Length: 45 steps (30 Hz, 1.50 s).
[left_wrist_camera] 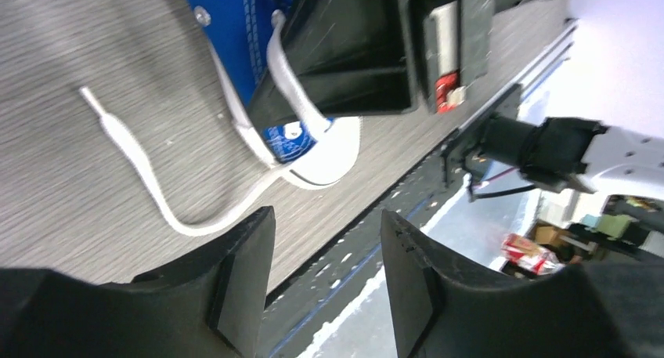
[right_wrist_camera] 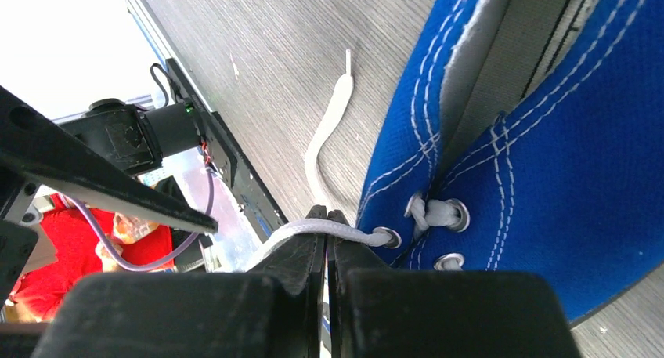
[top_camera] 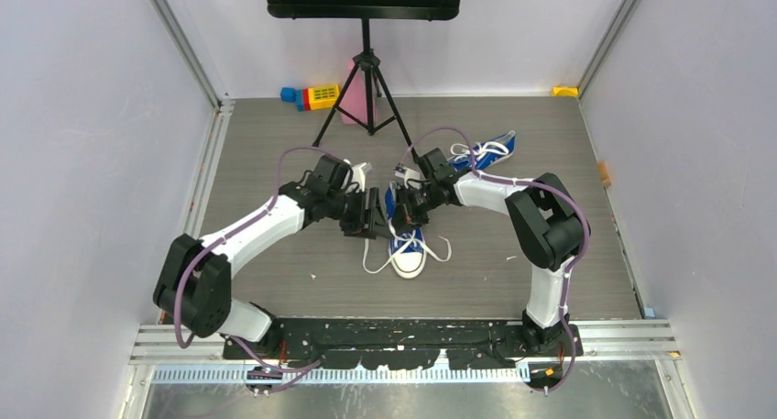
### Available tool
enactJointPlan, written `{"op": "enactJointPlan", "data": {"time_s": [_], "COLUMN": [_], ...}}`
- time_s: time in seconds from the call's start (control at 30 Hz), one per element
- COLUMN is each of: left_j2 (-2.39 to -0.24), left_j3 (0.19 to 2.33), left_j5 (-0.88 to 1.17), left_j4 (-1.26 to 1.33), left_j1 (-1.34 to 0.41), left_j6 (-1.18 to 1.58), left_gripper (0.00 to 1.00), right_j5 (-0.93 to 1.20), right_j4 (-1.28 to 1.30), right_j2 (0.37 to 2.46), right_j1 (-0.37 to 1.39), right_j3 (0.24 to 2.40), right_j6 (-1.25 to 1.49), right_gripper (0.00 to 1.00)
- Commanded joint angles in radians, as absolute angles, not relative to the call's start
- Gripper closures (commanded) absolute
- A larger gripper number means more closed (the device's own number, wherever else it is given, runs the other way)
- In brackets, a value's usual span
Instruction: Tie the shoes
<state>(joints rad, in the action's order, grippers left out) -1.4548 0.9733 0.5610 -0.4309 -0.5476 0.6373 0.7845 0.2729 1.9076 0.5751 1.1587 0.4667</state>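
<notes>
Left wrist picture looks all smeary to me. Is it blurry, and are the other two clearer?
Left wrist: yes, the table grain and the loose lace are smeared, and the far right looks washed out. Right wrist: sharp stitching on the shoe, but the top-left corner is blown out white. Top external: even light, soft shadows, nothing blurry.
</notes>
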Motion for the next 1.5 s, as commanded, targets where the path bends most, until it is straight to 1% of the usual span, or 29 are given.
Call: {"op": "enactJointPlan", "data": {"time_s": [0.0,0.17,0.33,0.57,0.8,0.93,1.0,1.13,1.2,1.23,1.27,1.47], "left_j2": [-1.379,-1.368,-1.385,-1.403,-1.453,-1.491,-1.507,-1.532,-1.540,-1.545,-1.545,-1.490], "left_j3": [0.922,0.843,0.772,0.727,0.761,0.765,0.765,0.765,0.767,0.764,0.761,0.731], "left_j5": [0.471,0.357,0.346,0.322,0.205,0.191,0.183,0.143,0.129,0.128,0.121,0.113], "left_j4": [-0.499,-0.429,-0.283,-0.180,-0.213,-0.220,-0.222,-0.221,-0.222,-0.215,-0.208,-0.135], "left_j1": [-0.572,-0.661,-0.684,-0.733,-0.821,-0.822,-0.823,-0.822,-0.822,-0.822,-0.822,-0.806], "left_j6": [0.481,0.410,0.385,0.297,0.229,0.221,0.225,0.241,0.247,0.245,0.245,0.261], "left_gripper": [0.47,0.43,0.41,0.40,0.41,0.44,0.50,0.69,0.84,0.94,1.00,1.00], "right_j5": [0.833,0.843,0.849,0.849,0.852,0.853,0.854,0.859,0.861,0.861,0.863,0.867], "right_j4": [0.246,0.242,0.243,0.244,0.245,0.245,0.245,0.244,0.245,0.245,0.247,0.267], "right_j2": [1.906,1.911,1.918,1.909,1.918,1.920,1.918,1.920,1.921,1.922,1.923,1.928], "right_j1": [0.577,0.575,0.575,0.575,0.575,0.574,0.574,0.574,0.574,0.573,0.572,0.572], "right_j3": [1.199,1.206,1.206,1.200,1.199,1.201,1.201,1.200,1.198,1.198,1.199,1.208], "right_j6": [0.484,0.489,0.493,0.493,0.494,0.498,0.500,0.499,0.499,0.499,0.497,0.486], "right_gripper": [0.93,0.92,0.91,0.90,0.89,0.89,0.89,0.89,0.89,0.88,0.88,0.84]}}
